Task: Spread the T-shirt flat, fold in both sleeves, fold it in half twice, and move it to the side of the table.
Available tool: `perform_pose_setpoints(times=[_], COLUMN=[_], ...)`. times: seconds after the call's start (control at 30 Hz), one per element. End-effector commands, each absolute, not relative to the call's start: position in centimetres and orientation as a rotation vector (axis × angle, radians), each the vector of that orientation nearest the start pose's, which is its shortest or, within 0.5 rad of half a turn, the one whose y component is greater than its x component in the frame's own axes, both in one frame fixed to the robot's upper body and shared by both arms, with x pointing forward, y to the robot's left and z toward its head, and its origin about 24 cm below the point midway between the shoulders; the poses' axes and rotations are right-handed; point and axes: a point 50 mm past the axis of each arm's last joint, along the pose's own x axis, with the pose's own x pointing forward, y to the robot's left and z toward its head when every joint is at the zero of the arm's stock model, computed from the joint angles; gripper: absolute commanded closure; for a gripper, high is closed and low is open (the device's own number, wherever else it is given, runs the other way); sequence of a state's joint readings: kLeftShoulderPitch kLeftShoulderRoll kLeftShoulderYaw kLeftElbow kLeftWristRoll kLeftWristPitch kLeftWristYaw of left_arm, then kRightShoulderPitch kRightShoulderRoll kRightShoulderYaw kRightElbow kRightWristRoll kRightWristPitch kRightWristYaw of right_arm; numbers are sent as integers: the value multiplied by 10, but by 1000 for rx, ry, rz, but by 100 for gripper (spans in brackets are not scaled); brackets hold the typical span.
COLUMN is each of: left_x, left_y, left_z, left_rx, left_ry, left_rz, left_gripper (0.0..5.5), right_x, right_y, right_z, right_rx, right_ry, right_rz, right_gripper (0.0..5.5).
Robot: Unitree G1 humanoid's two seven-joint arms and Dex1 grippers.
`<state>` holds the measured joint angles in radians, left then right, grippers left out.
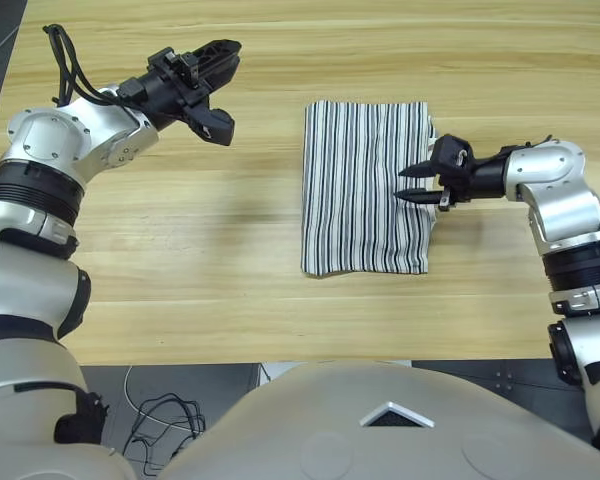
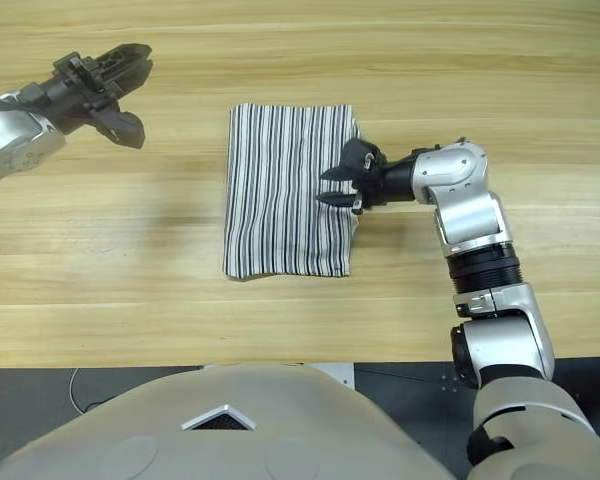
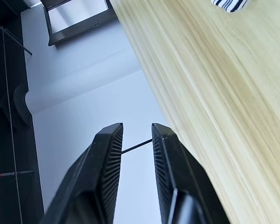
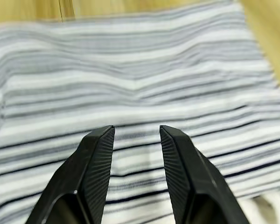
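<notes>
The striped T-shirt [image 1: 360,190] lies folded into a compact rectangle on the wooden table [image 1: 180,260], a little right of the middle. My right gripper [image 1: 410,188] sits low over the shirt's right edge, pointing left. Its fingers are open, and in the right wrist view striped cloth [image 4: 130,70] and some bare wood show beyond the right gripper [image 4: 136,133]. My left gripper [image 1: 228,92] is raised above the table's far left part, well clear of the shirt, open and holding nothing. The left wrist view shows the left gripper [image 3: 137,135] apart against the room, with a shirt corner [image 3: 228,3] far off.
Bare wood surrounds the shirt on all sides, with wide room to its left and in front. The table's front edge [image 1: 280,360] runs close to my body. Cables [image 1: 160,420] lie on the floor below.
</notes>
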<state>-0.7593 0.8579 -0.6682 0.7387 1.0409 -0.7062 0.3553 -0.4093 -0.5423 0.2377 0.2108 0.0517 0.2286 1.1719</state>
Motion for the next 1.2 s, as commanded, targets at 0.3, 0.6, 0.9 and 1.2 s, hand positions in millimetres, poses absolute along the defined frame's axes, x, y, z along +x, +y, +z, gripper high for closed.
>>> perform_pose_setpoints(times=[0.3,0.6,0.9,1.2], left_x=[253,226,210,223], left_y=[222,225,203,190], left_z=[49,22,21,22], left_rx=[1454,1560,1490,1517], left_ry=[-209,-131,-256,-319], left_rz=[-1224,-1492,-1583,-1555], left_gripper=[330,246,246,246], right_x=[264,235,227,229], right_y=[-256,-246,-216,-210], right_z=[64,37,25,16], right_rx=[-1037,-1263,-1338,-1364], right_ry=[450,196,-183,-214], right_rz=[1382,1682,1742,1721], right_gripper=[287,184,184,184])
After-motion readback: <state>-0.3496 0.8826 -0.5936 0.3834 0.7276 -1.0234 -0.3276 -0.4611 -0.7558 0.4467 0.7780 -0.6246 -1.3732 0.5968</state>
